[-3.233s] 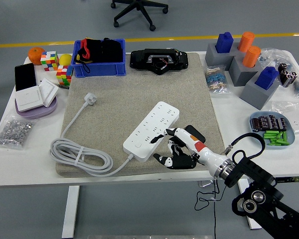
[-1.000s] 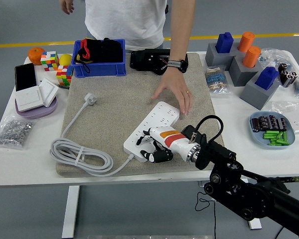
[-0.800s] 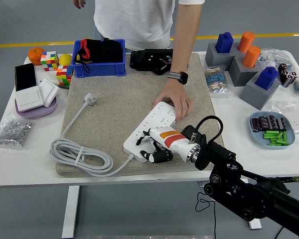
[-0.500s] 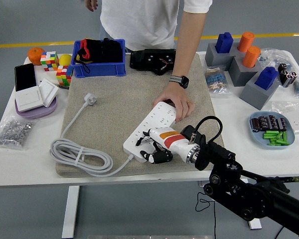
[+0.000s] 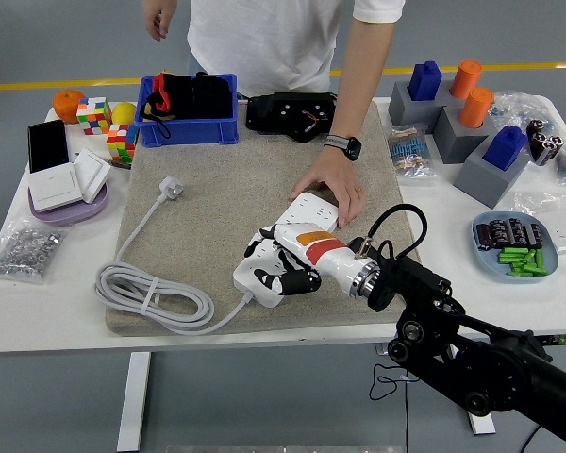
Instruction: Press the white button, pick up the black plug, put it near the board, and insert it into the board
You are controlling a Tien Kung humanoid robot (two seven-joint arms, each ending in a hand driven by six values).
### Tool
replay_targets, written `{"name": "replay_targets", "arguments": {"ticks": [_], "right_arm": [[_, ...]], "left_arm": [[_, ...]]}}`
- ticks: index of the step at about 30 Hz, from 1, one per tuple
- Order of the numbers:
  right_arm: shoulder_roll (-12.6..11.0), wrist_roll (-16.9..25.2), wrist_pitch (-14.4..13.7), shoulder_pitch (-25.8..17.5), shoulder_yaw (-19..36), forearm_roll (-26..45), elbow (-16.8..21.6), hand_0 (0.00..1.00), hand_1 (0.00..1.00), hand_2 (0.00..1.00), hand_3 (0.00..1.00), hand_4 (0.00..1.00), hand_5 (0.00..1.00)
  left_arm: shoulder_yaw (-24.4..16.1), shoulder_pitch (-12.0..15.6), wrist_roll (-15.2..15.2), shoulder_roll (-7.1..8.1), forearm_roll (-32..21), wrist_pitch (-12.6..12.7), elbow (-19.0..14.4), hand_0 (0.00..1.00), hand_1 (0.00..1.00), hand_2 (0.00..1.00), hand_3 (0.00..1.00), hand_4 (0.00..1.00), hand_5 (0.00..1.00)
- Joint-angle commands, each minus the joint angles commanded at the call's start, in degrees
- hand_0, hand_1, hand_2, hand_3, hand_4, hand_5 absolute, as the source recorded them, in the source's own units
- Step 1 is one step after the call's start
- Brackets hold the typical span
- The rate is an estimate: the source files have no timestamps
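While a person's hand point(image 5: 332, 188) rests flat on the far end of the long white plastic power strip point(image 5: 288, 241), the robot's right hand point(image 5: 281, 265) lies on its near end, fingers curled down onto it, gripping nothing. The strip sits on a coarse beige mat point(image 5: 224, 179); its white cable point(image 5: 151, 294) coils at left. Black plug not identifiable; no legible writing.

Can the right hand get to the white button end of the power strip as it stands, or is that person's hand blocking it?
Probably yes. The right robot hand already lies over the near end of the power strip, fingers curled down onto it. The person's hand rests on the far end only, apart from the robot's. The button itself is hidden.
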Motion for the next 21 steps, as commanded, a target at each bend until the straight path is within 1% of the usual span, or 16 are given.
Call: {"name": "replay_targets", "arguments": {"ticks": [3,4,9,10,11,15,16,21], "right_arm": [[-0.4,0.3,-0.2,-0.8,1.7,0.2,1.3,0.002,0.002,0.090,0.611,0.644,0.139],[-0.6,0.5,-0.4,-1.3,2.7,0.7,1.9,0.012,0.062,0.160,0.623,0.603,0.134],[-2.0,2.5,-1.5,-3.9,7.3,3.1,3.7,0.012,0.062,0.160,0.623,0.603,0.134],[-2.1,2.8,-1.8,-4.4,8.2,3.4,3.9,0.387,0.358,0.409,0.649,0.783,0.179],[-2.5,3.3,-2.9,-5.3,9.5,3.9,4.2,0.387,0.358,0.409,0.649,0.783,0.179],[-3.3,4.1,-5.0,-7.6,13.2,4.7,5.2,0.387,0.358,0.409,0.649,0.783,0.179],[-3.5,4.0,-5.4,-8.3,14.1,4.8,5.5,0.630,0.626,0.609,0.722,0.964,0.279],[-4.6,2.9,-6.2,-11.5,17.7,4.5,6.7,0.630,0.626,0.609,0.722,0.964,0.279]], "left_arm": [[-0.1,-0.1,0.0,0.01,0.0,0.0,0.0,0.688,0.634,0.612,0.632,0.561,0.169],[-0.1,-0.1,0.0,0.02,0.1,0.0,0.0,0.688,0.635,0.612,0.632,0.560,0.169],[-0.4,-0.1,0.0,0.13,0.4,0.1,0.0,0.688,0.635,0.612,0.632,0.560,0.169],[-0.4,-0.1,0.0,0.16,0.4,0.1,0.0,0.689,0.636,0.613,0.632,0.560,0.168],[-0.6,-0.1,0.1,0.19,0.6,0.1,0.0,0.689,0.636,0.613,0.632,0.560,0.168],[-0.5,-0.1,0.0,0.19,0.5,0.1,0.0,0.689,0.636,0.613,0.632,0.560,0.168],[-0.6,-0.1,0.0,0.18,0.6,0.1,0.0,0.687,0.634,0.612,0.632,0.561,0.168],[-0.3,-0.1,0.0,0.11,0.3,0.2,0.0,0.687,0.634,0.612,0.632,0.561,0.168]]}}
